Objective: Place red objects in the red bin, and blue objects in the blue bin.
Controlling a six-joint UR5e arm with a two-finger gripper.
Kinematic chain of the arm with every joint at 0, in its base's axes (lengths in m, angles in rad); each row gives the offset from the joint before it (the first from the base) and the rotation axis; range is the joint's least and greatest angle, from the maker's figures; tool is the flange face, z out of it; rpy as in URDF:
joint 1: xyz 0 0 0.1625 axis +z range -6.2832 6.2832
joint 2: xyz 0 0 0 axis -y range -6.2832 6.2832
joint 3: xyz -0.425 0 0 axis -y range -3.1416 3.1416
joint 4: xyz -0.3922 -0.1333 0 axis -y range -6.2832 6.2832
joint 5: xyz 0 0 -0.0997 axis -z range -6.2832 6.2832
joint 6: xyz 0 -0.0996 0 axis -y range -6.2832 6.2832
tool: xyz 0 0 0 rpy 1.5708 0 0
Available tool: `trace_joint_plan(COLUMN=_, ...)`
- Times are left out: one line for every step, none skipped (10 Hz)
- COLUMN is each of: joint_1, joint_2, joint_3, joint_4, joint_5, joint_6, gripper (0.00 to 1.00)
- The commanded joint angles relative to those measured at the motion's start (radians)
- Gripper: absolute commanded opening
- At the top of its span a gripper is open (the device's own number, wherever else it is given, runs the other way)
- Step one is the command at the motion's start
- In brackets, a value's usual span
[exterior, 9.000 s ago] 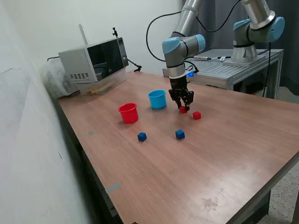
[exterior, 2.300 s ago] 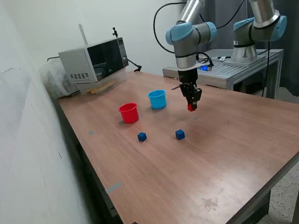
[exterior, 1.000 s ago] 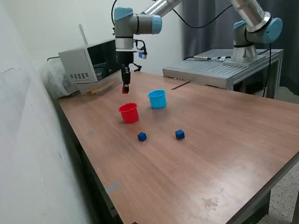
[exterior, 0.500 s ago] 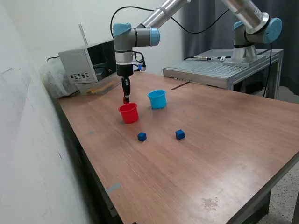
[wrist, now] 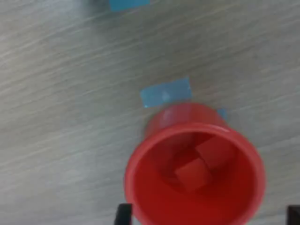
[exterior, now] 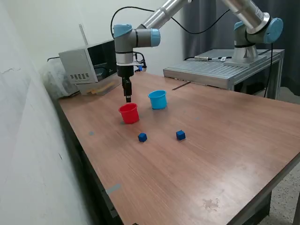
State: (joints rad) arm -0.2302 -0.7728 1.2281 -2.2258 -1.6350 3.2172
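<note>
1. One end effector (exterior: 128,99) hangs straight down just above the red cup (exterior: 129,113); we cannot tell from the exterior view how its fingers stand, but in the wrist view only two dark finger tips (wrist: 123,213) show at the picture's edge, set wide apart on either side of the cup, with nothing between them.
2. Inside the red cup (wrist: 194,173) we see two red cubes (wrist: 192,173), one lying partly against the other at the bottom.
3. Beside the cup, pieces of blue tape (wrist: 166,92) are stuck flat to the wooden surface (wrist: 65,93).
4. Toward the exterior view's right of the red cup stands the light blue cup (exterior: 158,99), upright and apart from it.
5. Nearer the camera, two dark blue cubes (exterior: 142,137) (exterior: 180,135) rest on the surface (exterior: 225,150), apart from each other and from both cups.
6. Behind the arm, a microwave (exterior: 93,60) sits at the surface's far corner.
</note>
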Motion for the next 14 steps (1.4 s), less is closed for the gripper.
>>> trace_joint_plan(joint_1=0.094, joint_2=-0.045, joint_3=0.043, joint_4=0.026, joint_5=-0.008, joint_6=-0.034, gripper=1.0)
trace_joint_plan(joint_1=0.163, joint_2=-0.051, joint_3=0.051, joint_4=0.059, joint_5=-0.005, joint_6=-0.025, gripper=1.0)
trace_joint_plan(joint_1=0.196, joint_2=-0.052, joint_3=0.05, joint_4=0.081, joint_5=-0.005, joint_6=-0.014, gripper=1.0)
trace_joint_plan(joint_1=0.221, joint_2=-0.052, joint_3=0.05, joint_4=0.092, joint_5=-0.003, joint_6=0.002, gripper=1.0)
trace_joint_plan(joint_1=0.224, joint_2=-0.052, joint_3=0.05, joint_4=0.104, joint_5=-0.002, joint_6=0.019, gripper=1.0)
trace_joint_plan(joint_1=0.232, joint_2=-0.054, joint_3=0.05, joint_4=0.115, joint_5=0.0, joint_6=0.036, gripper=1.0)
trace_joint_plan(joint_1=0.245, joint_2=-0.054, joint_3=0.05, joint_4=0.118, joint_5=0.009, joint_6=0.055, gripper=1.0)
trace_joint_plan(joint_1=0.261, joint_2=-0.054, joint_3=0.05, joint_4=0.118, joint_5=0.03, joint_6=0.076, gripper=1.0)
trace_joint_plan(joint_1=0.273, joint_2=-0.049, joint_3=0.05, joint_4=0.118, joint_5=0.035, joint_6=0.12, gripper=1.0)
trace_joint_plan(joint_1=0.281, joint_2=-0.036, joint_3=0.039, joint_4=0.117, joint_5=0.059, joint_6=0.186, gripper=1.0)
trace_joint_plan(joint_1=0.281, joint_2=-0.017, joint_3=0.022, joint_4=0.118, joint_5=0.087, joint_6=0.202, gripper=1.0)
trace_joint_plan(joint_1=0.282, joint_2=0.007, joint_3=0.004, joint_4=0.118, joint_5=0.116, joint_6=0.219, gripper=1.0)
trace_joint_plan(joint_1=0.29, joint_2=0.029, joint_3=0.002, joint_4=0.117, joint_5=0.124, joint_6=0.227, gripper=1.0)
trace_joint_plan(joint_1=0.307, joint_2=0.052, joint_3=-0.002, joint_4=0.118, joint_5=0.124, joint_6=0.227, gripper=1.0)
